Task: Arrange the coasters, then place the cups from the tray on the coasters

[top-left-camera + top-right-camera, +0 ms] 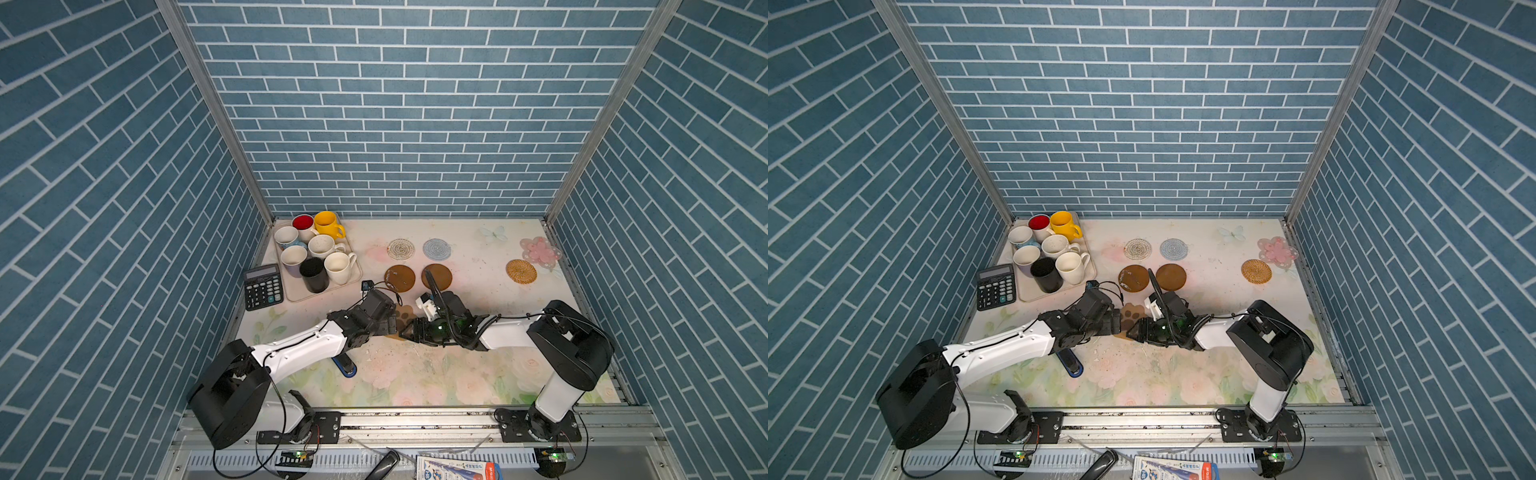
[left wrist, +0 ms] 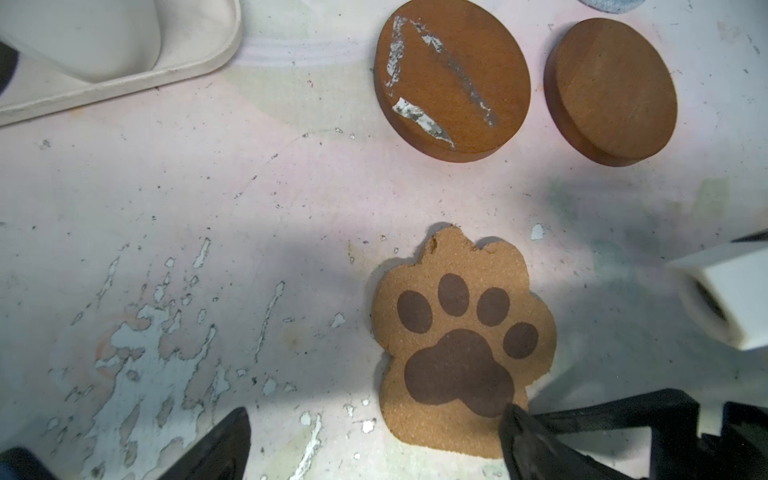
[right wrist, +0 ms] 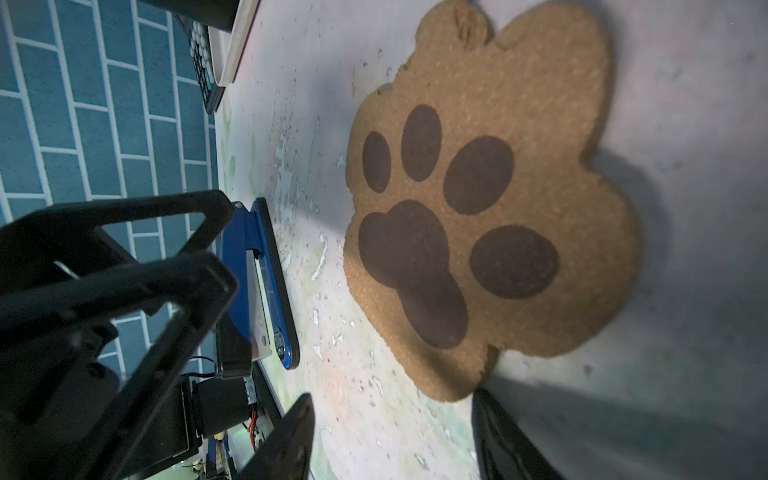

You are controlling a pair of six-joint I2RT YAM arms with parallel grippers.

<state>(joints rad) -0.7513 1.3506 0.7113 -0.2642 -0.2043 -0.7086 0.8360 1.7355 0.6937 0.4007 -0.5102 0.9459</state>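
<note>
The tan paw-shaped coaster (image 2: 461, 345) (image 3: 490, 208) lies flat on the table between my two grippers, partly hidden in both top views (image 1: 1133, 314). My left gripper (image 2: 374, 415) is open, one fingertip over the coaster's near edge. My right gripper (image 3: 392, 397) is open too, one fingertip at the coaster's edge and nothing between the jaws. Two brown discs (image 1: 400, 278) (image 1: 437, 276), a white woven round (image 1: 401, 249), a light blue one (image 1: 436, 249), a rattan round (image 1: 521, 271) and a pink flower mat (image 1: 539, 250) lie further back. Several cups, among them yellow (image 1: 326, 224) and black (image 1: 313, 274), stand on the tray (image 1: 297, 291).
A black calculator (image 1: 263, 286) lies left of the tray by the wall. A blue stapler-like object (image 1: 345, 366) sits under my left forearm. Blue brick walls enclose the table on three sides.
</note>
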